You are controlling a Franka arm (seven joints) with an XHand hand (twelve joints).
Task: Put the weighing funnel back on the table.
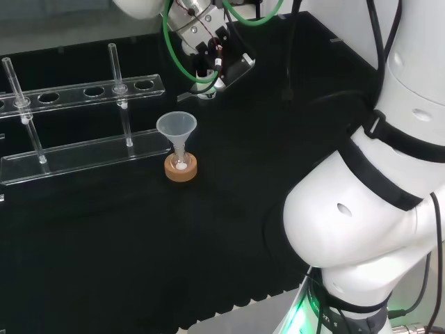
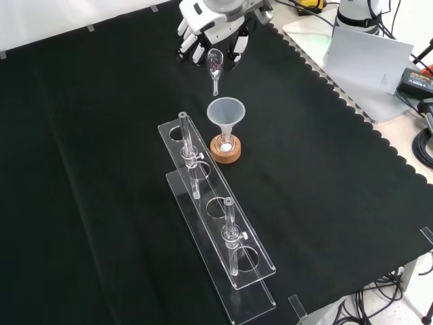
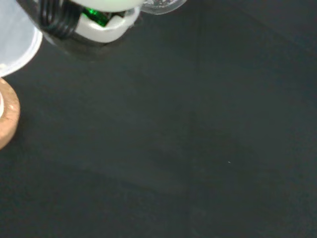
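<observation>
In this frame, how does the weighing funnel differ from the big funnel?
The weighing funnel is held in the hand, off the cloth; the funnel stands with its stem in a small flask on a cork ring. The weighing funnel looks slim and small, the funnel a wide cone. Both are clear, stems down.

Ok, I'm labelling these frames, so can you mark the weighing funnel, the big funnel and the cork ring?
weighing funnel [image 2: 215, 64], front view, on its clear body.
funnel [image 2: 225, 116], front view, on the cone wall.
cork ring [image 2: 225, 157], front view, on its near side.
</observation>
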